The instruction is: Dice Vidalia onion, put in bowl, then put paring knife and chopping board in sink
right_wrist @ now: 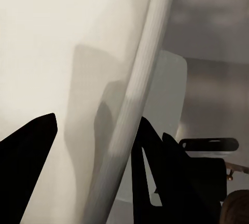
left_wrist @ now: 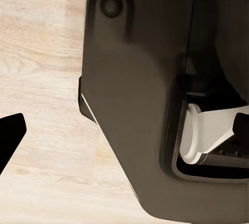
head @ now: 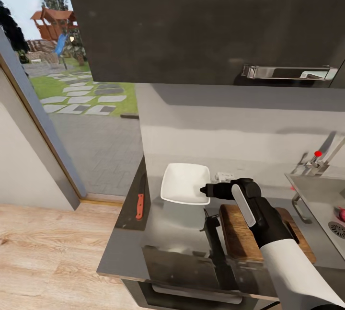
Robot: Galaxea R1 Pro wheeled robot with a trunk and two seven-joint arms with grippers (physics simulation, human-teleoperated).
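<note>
Glossy dark countertop runs under a dark wall cabinet, window onto a garden at the far left. Right gripper hangs at the near right rim of the white bowl; right wrist view has the rim running between the two fingers, closed on it and holding the bowl up off the counter. Chopping board lies just beside the bowl, partly under the right arm. Paring knife lies well apart at the counter's left edge. Vidalia onion sits in the sink, by the drain, uncut. Left gripper state: cannot tell, left wrist view is mostly the robot's own body over wood floor. Judgement: task barely begun; the held bowl comes first, so lower it to the counter and let go, then swing the right arm over the basin, descend straight, close gently on the round bulb
</note>
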